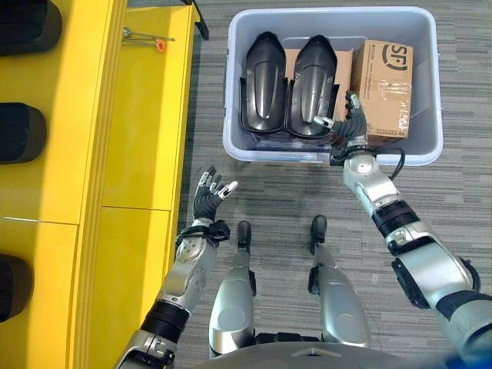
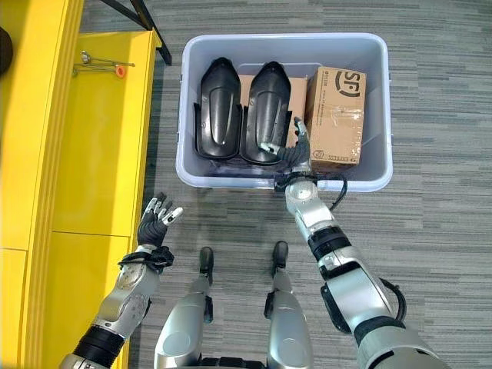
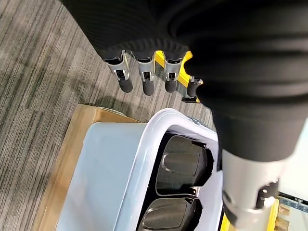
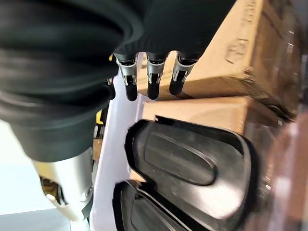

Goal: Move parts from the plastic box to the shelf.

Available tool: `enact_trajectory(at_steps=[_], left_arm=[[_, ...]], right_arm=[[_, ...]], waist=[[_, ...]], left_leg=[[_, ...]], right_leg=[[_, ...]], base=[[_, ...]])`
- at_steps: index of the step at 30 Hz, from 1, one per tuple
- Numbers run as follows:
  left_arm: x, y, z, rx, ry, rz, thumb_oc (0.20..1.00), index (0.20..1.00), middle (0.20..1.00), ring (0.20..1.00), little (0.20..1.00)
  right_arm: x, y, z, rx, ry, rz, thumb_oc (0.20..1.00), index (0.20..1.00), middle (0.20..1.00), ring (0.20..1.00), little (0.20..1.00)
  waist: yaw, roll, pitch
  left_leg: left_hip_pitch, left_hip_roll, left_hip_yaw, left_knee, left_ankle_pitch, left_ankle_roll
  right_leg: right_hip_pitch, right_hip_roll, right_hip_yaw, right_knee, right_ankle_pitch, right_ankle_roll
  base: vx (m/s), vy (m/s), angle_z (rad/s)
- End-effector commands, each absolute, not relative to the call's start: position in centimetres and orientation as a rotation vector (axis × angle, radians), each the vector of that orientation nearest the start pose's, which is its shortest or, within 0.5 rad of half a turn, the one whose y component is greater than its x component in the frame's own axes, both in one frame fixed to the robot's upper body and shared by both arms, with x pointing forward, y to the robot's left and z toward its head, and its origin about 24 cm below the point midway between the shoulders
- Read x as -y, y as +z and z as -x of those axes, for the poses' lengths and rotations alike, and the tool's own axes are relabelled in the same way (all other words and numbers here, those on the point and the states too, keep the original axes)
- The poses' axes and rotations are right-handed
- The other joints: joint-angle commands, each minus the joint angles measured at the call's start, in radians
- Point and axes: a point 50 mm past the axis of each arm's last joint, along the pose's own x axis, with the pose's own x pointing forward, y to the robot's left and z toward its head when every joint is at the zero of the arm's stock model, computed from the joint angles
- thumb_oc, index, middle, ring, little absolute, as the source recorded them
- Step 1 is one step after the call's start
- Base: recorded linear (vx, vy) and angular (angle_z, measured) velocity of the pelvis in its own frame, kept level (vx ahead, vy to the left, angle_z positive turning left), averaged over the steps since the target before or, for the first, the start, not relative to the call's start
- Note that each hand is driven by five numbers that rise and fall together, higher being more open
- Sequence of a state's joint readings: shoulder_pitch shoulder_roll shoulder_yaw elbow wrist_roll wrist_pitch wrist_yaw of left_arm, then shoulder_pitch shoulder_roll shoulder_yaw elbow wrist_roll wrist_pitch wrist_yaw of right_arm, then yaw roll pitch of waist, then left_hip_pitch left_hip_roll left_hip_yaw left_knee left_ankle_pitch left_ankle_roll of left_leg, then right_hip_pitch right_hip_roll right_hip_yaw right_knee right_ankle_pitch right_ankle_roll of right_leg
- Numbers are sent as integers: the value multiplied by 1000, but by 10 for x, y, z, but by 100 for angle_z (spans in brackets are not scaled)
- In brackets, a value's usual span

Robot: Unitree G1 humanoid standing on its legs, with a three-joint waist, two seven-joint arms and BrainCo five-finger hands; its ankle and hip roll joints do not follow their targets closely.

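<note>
Seeing my right hand (image 1: 355,132) over plastic box (image 1: 238,146), fingers relaxed, holding nothing, btwn black part (image 1: 314,84) & cardboard box (image 1: 382,88); left hand (image 1: 209,196) open near yellow shelf (image 1: 138,115).

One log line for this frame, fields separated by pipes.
right hand open, over plastic box beside black parts | left hand open, empty, near yellow shelf

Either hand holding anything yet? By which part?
Nothing held. Right hand is open over the plastic box, between a black part and cardboard box; left hand open, empty.
</note>
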State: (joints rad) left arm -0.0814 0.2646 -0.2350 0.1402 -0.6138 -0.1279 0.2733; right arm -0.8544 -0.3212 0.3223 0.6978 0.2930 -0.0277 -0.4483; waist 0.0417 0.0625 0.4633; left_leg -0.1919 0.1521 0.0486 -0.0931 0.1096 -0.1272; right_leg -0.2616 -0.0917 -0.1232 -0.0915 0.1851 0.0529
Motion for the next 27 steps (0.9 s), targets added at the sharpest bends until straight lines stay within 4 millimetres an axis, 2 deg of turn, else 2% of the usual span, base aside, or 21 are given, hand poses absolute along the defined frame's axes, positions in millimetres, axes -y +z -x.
enact_trajectory(at_steps=[1, 5, 19, 27], left_arm=[[-155, 48, -260, 20, 32, 315, 1000, 1000, 1000, 1000, 1000], [-153, 51, -263, 31, 20, 319, 1000, 1000, 1000, 1000, 1000], [-141, 53, -268, 29, -39, 326, 1000, 1000, 1000, 1000, 1000], [-136, 55, -271, 33, -48, 341, 1000, 1000, 1000, 1000, 1000]], right_arm=[[144, 191, -397, 298, -230, 154, 1000, 1000, 1000, 1000, 1000], [159, 217, -404, 343, -303, 147, 1000, 1000, 1000, 1000, 1000], [186, 227, -418, 246, -393, 77, 1000, 1000, 1000, 1000, 1000], [182, 230, -419, 253, -376, 92, 1000, 1000, 1000, 1000, 1000]], waist=[[3, -6, -34], [5, -4, -28], [28, 13, -1], [36, 21, 17]], left_leg=[[-10, 28, -15, 6, -15, 3], [-27, 27, -16, 6, -11, 0], [-72, 29, -34, 6, 5, -10], [-97, 29, -47, 6, 9, -13]], right_leg=[[-62, -164, 6, 121, -71, 123], [-81, -162, 4, 125, -69, 124], [-115, -163, -12, 138, -72, 125], [-133, -167, -17, 148, -78, 125]], base=[[-8, 3, -4], [-2, -3, -1], [7, -1, 1], [23, -3, 8]])
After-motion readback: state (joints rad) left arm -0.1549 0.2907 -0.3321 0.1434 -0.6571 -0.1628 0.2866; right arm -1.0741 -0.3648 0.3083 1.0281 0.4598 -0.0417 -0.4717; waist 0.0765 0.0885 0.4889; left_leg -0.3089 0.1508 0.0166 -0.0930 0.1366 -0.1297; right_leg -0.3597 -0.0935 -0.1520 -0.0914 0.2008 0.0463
